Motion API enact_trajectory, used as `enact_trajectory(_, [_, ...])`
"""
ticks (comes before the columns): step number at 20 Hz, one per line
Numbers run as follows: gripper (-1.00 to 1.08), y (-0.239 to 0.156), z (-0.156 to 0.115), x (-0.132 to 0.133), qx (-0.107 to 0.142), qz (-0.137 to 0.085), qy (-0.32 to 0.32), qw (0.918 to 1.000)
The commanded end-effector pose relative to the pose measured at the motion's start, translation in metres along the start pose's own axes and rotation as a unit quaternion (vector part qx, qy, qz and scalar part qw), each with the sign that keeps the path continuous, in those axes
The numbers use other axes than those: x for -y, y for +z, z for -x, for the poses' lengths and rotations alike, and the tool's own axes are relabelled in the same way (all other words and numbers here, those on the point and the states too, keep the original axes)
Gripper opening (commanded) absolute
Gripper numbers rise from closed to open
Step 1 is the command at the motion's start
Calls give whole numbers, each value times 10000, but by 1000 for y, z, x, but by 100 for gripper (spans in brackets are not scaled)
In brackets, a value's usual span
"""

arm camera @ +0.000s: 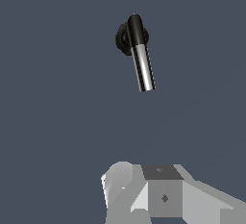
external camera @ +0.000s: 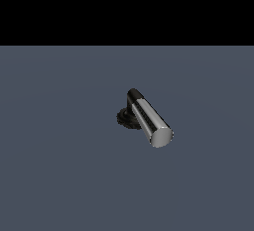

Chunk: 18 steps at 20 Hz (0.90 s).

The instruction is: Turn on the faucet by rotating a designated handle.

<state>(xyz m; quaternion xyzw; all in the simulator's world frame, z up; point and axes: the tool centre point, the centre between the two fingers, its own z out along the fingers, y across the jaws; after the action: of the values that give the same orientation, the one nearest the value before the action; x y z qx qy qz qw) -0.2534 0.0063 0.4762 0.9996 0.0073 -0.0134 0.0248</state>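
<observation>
My claw [arm camera: 144, 208] sits well apart from the faucet [external camera: 141, 116], its state untellable, so I approach the chrome handle [external camera: 154, 123] near its flat end for leverage.

You see the faucet [external camera: 130, 116] on its black ridged round base, its chrome handle [external camera: 151, 120] jutting from the black elbow toward the exterior view's right, flat round end forward.

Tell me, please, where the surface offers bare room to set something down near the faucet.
The grey surface lies bare on every side of the faucet, up to the exterior view's edges. The only occupied spot is the middle, where the black base and chrome handle sit. The gripper is apart from them.
</observation>
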Motion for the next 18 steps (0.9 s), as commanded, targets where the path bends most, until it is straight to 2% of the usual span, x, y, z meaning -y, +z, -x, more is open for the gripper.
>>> enact_trajectory(1, [-100,0,0,0,0,0,0,10000])
enact_trajectory(9, [-100,15,-3,-1,-7,-9,-63,10000])
enact_trajectory(18, [-100,68,-12,-5,-32,-42,-279,9996])
